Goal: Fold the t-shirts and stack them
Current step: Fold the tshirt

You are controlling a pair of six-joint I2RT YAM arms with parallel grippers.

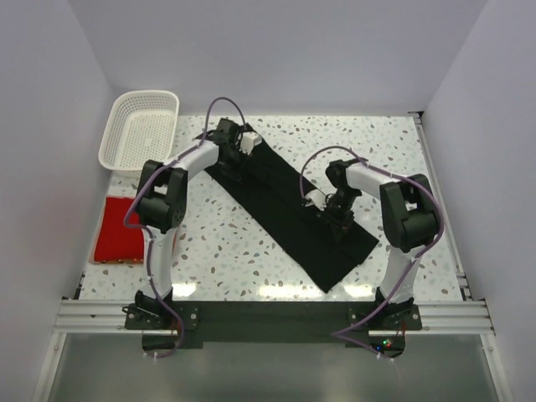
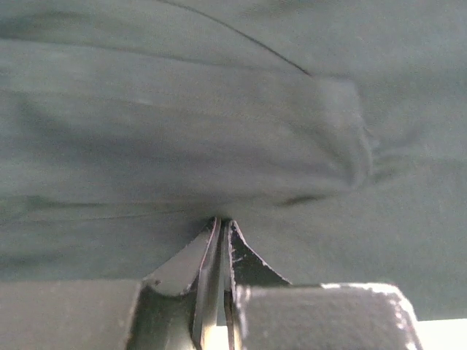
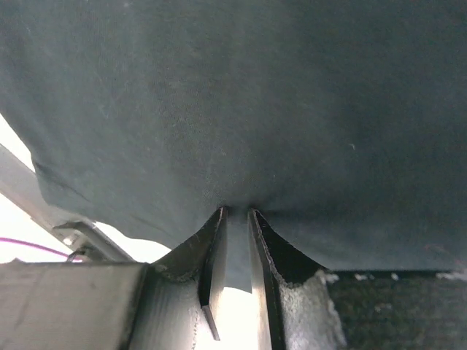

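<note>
Speckled table (image 1: 243, 260): black t-shirt (image 1: 280, 209) lies far-left to near-right. Left gripper (image 2: 221, 221) pinches the far end, right gripper (image 3: 236, 211) toward the near end (both jaws clamp cloth).

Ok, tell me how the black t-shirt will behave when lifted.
Probably floppy: the black t-shirt lies as a long flat strip and puckers where the left gripper pinches it. Lifted by both ends, the middle would likely sag. It looks thin and light where the right gripper grips it.
</note>
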